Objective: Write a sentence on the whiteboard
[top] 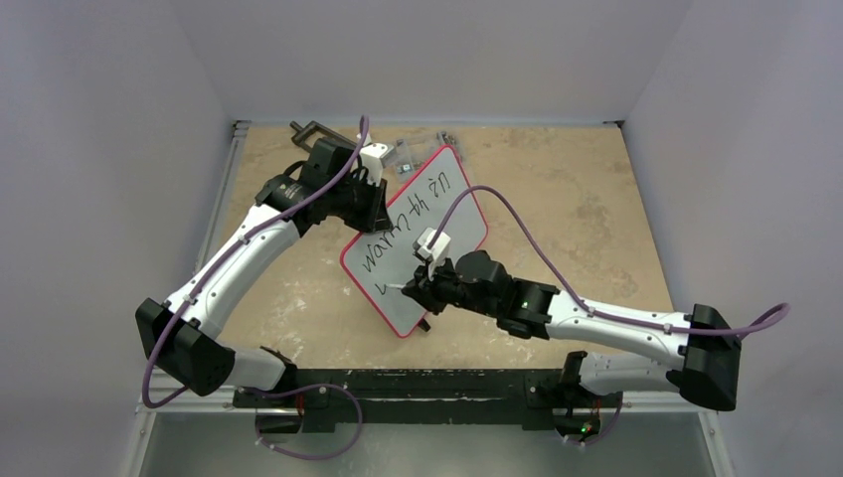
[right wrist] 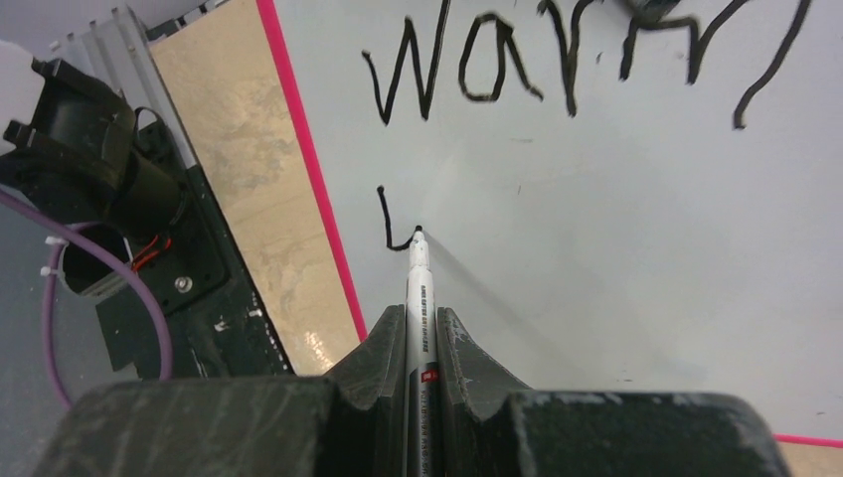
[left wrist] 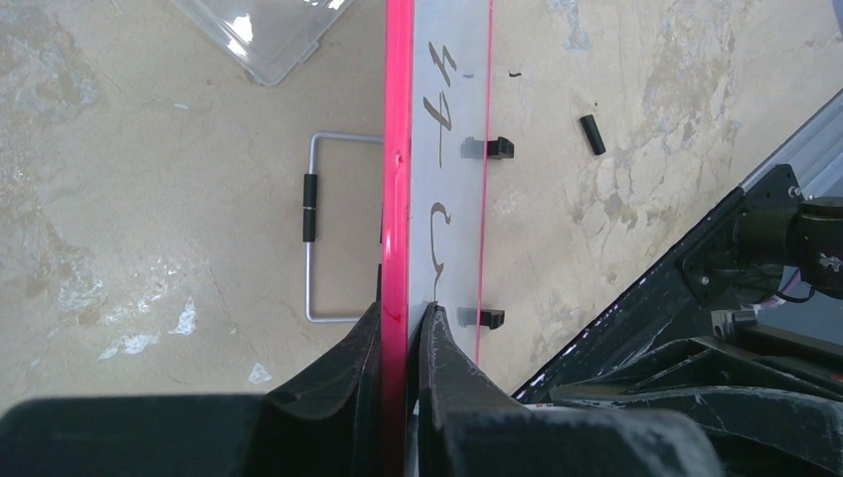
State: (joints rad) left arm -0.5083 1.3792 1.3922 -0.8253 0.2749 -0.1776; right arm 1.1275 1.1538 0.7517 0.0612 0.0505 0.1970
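- While my right hand [right wrist: 413, 320] is clamped tight on a white marker [right wrist: 419, 288], the marker's black tip touches the whiteboard [right wrist: 616, 248], at the end of a short hooked stroke [right wrist: 390, 224] that starts the second line.
- Above that stroke sits the first line of the sentence [right wrist: 497, 75]; from my right wrist I read "warm" and the beginnings of more letters, cut off at the frame edge.
- From above, my right hand [top: 413, 288] reaches in from the right over the near corner of the whiteboard [top: 398, 310], which lies skewed near the middle of the worktop [top: 596, 219], one corner pointing toward my bases.
- The sentence [top: 403, 234] runs along the board away from me and reads roughly "warmth 44 in".
- One black foot [top: 424, 324] shows at the near corner; I cannot tell whether the board rests on the worktop there.
- My left hand [left wrist: 403, 316] is closed on the board's red rim [left wrist: 398, 149], one finger on each face, and from that wrist the whiteboard [left wrist: 452, 219] appears almost edge-on.
- From above, that left hand [top: 370, 204] grips the long left edge, toward the near end.
- Two more black feet [left wrist: 492, 148] stick out along the board's opposite edge.
- Beyond, a bent metal wire loop [left wrist: 323, 238] with a black sleeve lies on the worktop [left wrist: 149, 199] beside the rim, and a small black piece [left wrist: 592, 134] lies on the other side.
- Farthest off, a clear plastic box [left wrist: 268, 30] sits near the board's far corner.
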